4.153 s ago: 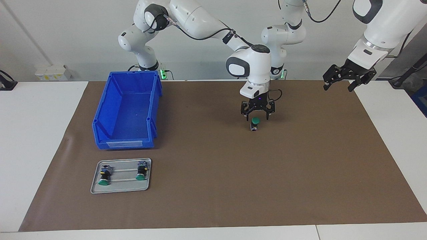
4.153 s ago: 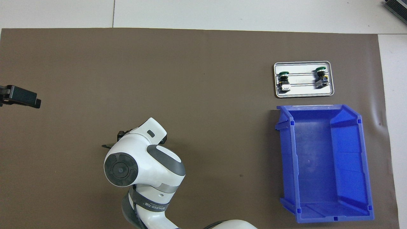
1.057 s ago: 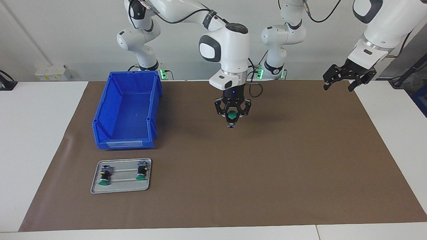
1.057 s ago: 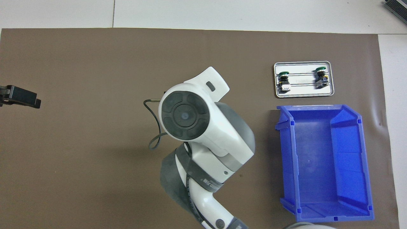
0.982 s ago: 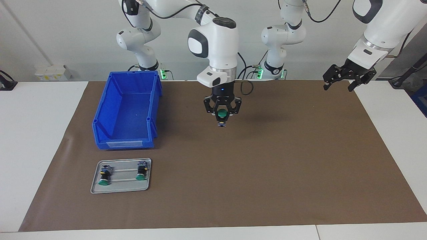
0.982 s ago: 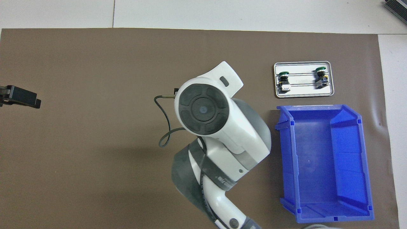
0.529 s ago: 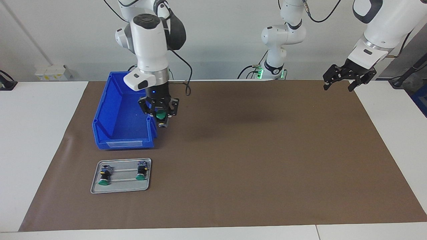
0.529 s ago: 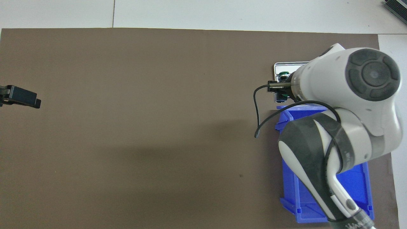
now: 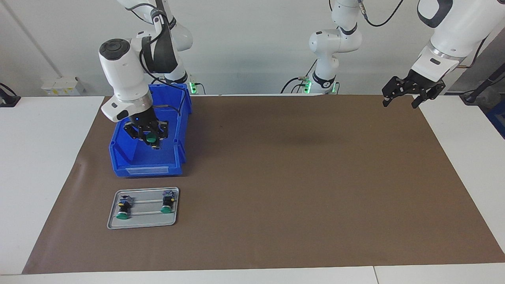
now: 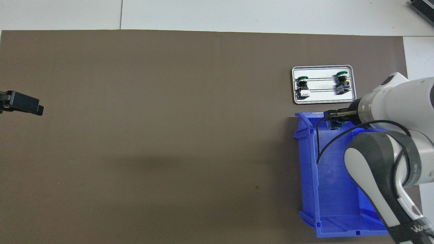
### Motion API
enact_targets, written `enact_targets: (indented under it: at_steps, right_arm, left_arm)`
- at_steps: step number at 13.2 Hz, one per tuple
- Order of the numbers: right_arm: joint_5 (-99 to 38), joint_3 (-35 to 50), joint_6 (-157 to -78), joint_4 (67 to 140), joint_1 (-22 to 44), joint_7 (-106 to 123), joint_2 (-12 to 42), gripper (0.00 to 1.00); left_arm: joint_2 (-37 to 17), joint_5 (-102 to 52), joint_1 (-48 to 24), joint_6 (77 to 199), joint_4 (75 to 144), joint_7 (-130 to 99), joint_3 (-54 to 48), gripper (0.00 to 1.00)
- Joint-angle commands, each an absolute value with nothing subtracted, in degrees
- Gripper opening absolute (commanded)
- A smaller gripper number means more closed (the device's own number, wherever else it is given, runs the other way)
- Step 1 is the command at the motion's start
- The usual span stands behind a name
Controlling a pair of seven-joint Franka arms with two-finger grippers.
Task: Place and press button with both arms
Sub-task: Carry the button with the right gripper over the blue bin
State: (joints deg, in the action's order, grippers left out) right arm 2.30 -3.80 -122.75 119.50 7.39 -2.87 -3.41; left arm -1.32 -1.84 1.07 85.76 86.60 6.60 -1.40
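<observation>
The button [image 9: 150, 139], green cap and black body, hangs in my right gripper [image 9: 152, 142], which is shut on it above the inside of the blue bin [image 9: 146, 170]. From overhead the button shows in part by the right gripper's [image 10: 334, 117] black fingers, over the bin [image 10: 307, 162] at its end farther from the robots. My left gripper [image 9: 399, 103] waits in the air, open and holding nothing, over the mat's edge at the left arm's end, and its black edge [image 10: 23, 103] shows from overhead.
A grey metal tray [image 9: 142, 225] lies on the brown mat [image 9: 296, 197], farther from the robots than the bin. Two more green-capped buttons [image 9: 122, 209] [image 9: 167, 204] lie on it. From overhead the tray [image 10: 322, 101] sits just past the bin.
My right arm has swung the held button from over the middle of the mat toward its own end, and it now hangs over the blue bin. The left arm has not moved.
</observation>
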Motion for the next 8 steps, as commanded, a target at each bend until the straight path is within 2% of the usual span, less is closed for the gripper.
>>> enact_targets:
  at_steps: [1, 4, 8]
  right_arm:
    - [0.35, -3.16, -134.87, 132.07, 2.31, 5.07, -7.47, 0.00]
    - [-2.27, -3.16, -140.00, 136.48, 0.97, 7.11, -6.68, 0.00]
    - [-3.78, -3.25, -141.32, 139.13, 0.88, 8.79, -6.24, 0.00]
  left_arm:
    - [0.09, -2.29, 1.49, 86.57, 88.24, 6.68, -1.49, 1.00]
    - [0.09, -1.59, 1.58, 87.18, 87.81, 7.03, -1.49, 1.00]
    - [1.05, -0.09, 0.88, 87.46, 87.63, 7.21, -1.49, 1.00]
